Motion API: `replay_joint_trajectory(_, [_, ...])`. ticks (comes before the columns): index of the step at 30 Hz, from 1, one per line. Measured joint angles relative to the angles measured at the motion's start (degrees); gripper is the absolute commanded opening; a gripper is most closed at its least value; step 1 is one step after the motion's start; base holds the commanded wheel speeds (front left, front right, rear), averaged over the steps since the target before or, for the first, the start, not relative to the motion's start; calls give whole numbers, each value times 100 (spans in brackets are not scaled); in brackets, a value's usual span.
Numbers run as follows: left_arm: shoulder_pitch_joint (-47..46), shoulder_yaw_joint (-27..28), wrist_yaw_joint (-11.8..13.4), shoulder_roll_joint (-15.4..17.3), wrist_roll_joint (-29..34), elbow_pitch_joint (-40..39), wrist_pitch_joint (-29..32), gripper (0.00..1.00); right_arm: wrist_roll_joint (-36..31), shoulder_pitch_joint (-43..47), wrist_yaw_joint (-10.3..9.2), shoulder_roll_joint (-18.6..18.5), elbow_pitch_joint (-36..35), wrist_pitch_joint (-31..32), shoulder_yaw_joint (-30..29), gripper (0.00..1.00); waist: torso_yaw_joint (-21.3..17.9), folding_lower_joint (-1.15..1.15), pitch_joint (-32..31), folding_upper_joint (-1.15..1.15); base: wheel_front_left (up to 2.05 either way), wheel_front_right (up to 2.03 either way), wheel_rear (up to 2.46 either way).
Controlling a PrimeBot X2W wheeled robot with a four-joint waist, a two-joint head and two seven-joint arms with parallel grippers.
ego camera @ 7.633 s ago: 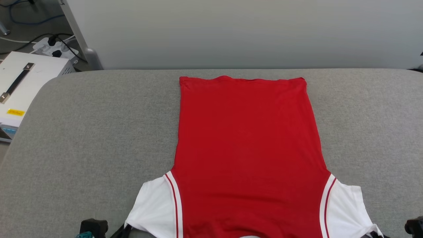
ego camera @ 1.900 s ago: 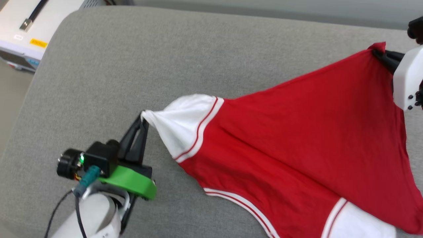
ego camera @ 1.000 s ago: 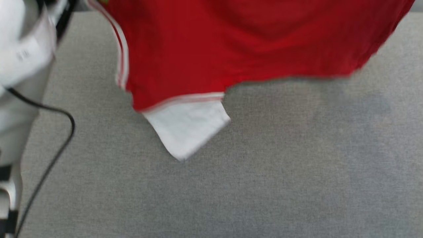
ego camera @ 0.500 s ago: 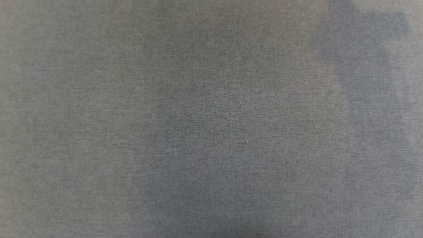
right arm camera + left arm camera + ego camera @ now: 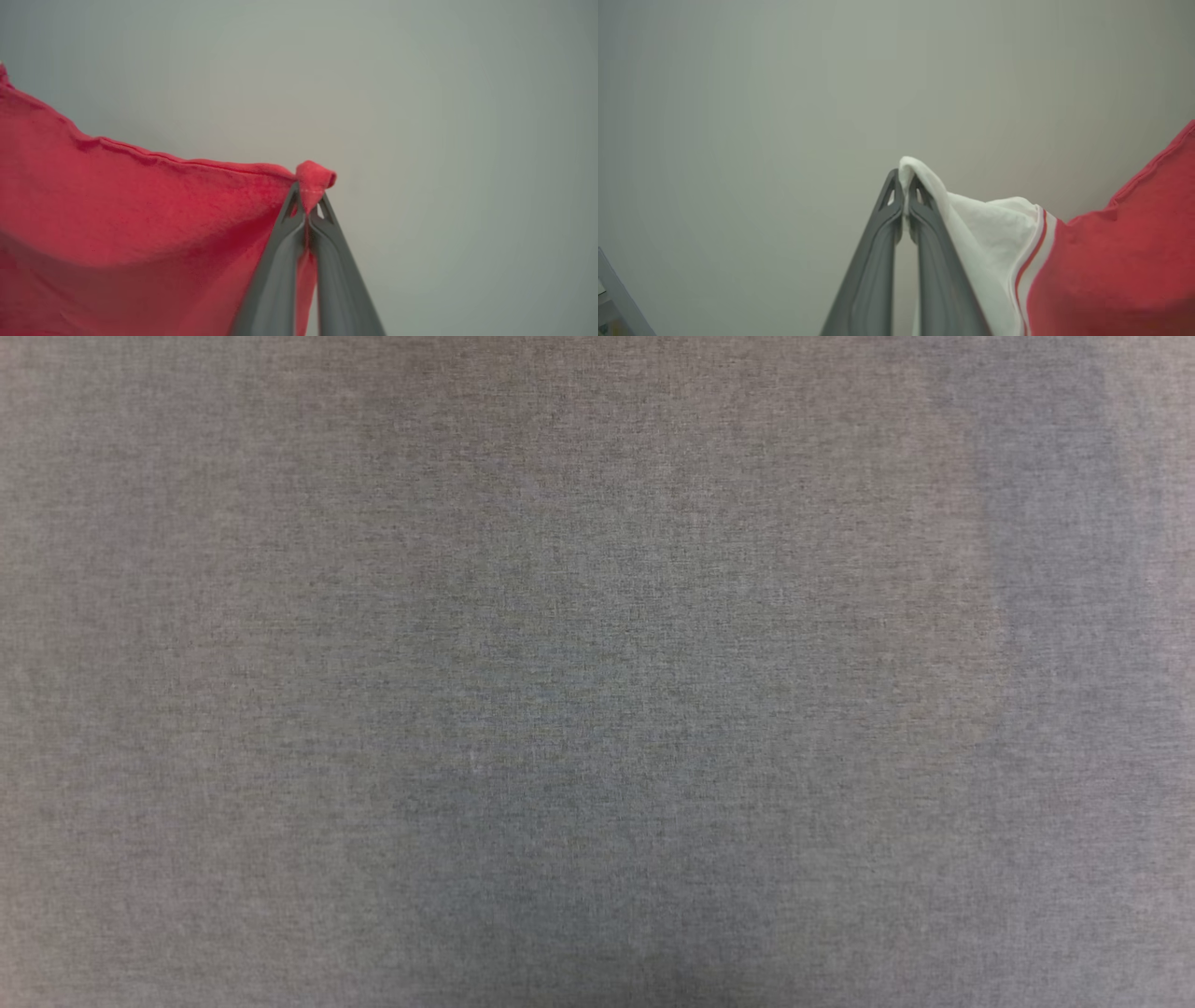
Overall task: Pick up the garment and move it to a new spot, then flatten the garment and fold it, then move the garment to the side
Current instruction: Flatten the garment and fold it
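Now lifted off grey surface (image 5: 597, 672): garment (image 5: 117, 219) pinched at white sleeve (image 5: 985, 233) by left gripper (image 5: 905, 186) and red corner (image 5: 315, 179) by right gripper (image 5: 308, 198); set-down, flattening, folding outstanding

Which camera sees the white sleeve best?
The left wrist view: the white sleeve is close up, pinched by the left gripper. The right wrist view has the shirt's red corner; the head view has a grey surface.

The garment (image 5: 1111, 270) runs off my left wrist view's right and bottom edges, and my right wrist view's left and bottom. I can't identify the cropped grey object (image 5: 616, 303) at lower left.
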Motion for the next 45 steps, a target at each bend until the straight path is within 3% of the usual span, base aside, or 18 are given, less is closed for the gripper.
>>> replay_joint_trajectory(10, [1766, 1, 1, 357, -278, -552, -46, 0, 771, 1281, 0, -93, -107, -352, 933, 0, 35, -1, -434, 0, 0, 0, 0])
replay_joint_trajectory(16, [3298, 96, 143, 555, -488, -1280, -46, 0, 1334, 2380, 0, -401, -513, -431, 1517, 0, 67, -1, -886, 0, 0, 0, 0])
replay_joint_trajectory(22, [5309, 21, 577, 832, -753, -2134, -46, 0, 1770, 3729, 1, -834, -1050, -475, 2126, 0, 108, -1, -1438, 0, 0, 0, 0])
replay_joint_trajectory(32, [8235, -333, 1452, 1241, -1328, -3477, 208, 0, 2209, 5654, 1, -1354, -1685, -581, 2637, 0, 187, -2, -2265, 0, 0, 0, 0])
replay_joint_trajectory(39, [9630, -594, 1915, 1327, -1723, -4159, 369, 0, 2437, 6845, 1, -1757, -2213, -569, 2700, 0, 247, -2, -2748, 0, 0, 0, 0])
replay_joint_trajectory(45, [10461, -732, 2170, 1329, -2135, -4472, 555, 0, 2611, 7861, 0, -2029, -2618, -506, 2346, 0, 278, -2, -3074, 0, 0, 0, 0])
